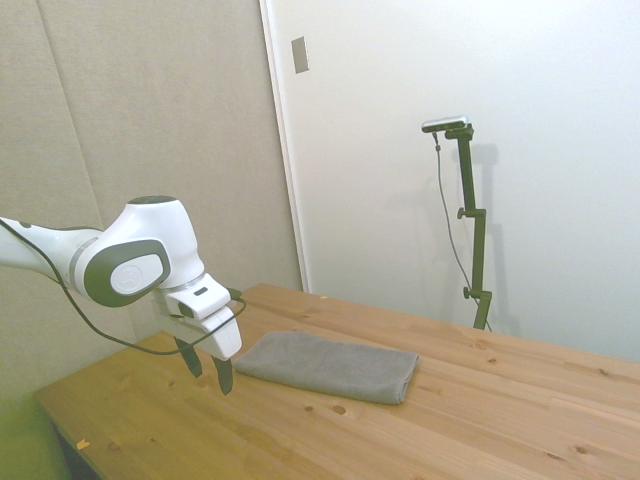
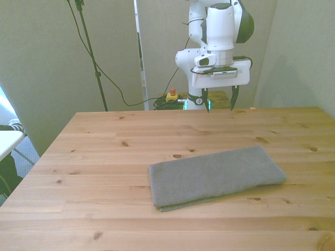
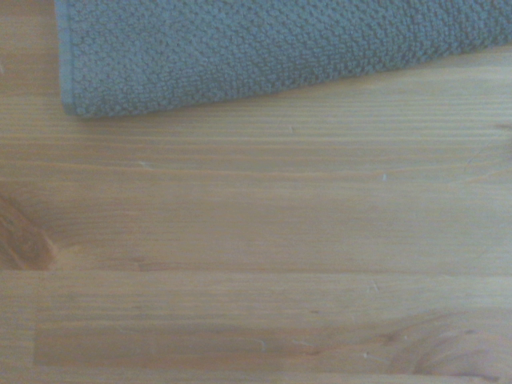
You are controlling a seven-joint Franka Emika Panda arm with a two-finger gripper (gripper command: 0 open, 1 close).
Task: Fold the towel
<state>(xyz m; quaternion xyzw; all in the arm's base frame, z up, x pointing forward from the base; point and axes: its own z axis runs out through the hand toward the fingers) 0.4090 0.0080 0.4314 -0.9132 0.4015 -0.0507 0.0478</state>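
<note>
In the side view we start at the left, where our gripper [image 1: 210, 372] hangs just above the wooden surface [image 1: 480, 420], off one long side of the towel [image 1: 330, 366] and not touching it. The jaws stand apart and hold nothing; the front view shows the same gap between the two dark fingers [image 2: 205, 100].

Moving right, the grey towel lies flat near the middle of the surface, already doubled into a long, thick strip with layered edges showing at one end. In the front view it [image 2: 217, 177] sits in the nearer half, a little toward the front view's right, slightly skewed to the boards. The wrist view catches only one rounded corner of it [image 3: 240, 48] against bare wood [image 3: 256, 240].

We judge the fold looks done or nearly so, and any further fold would mean gripping an end.

What could go wrong from here:
- If we descend on the near side, the jaws may pinch only the top layer, so the strip peels open instead of folding.
- The cloth is thick and soft, so a shallow grip could slip as we lift.
- A low sideways move could drag the towel askew, since nothing anchors it.
</note>
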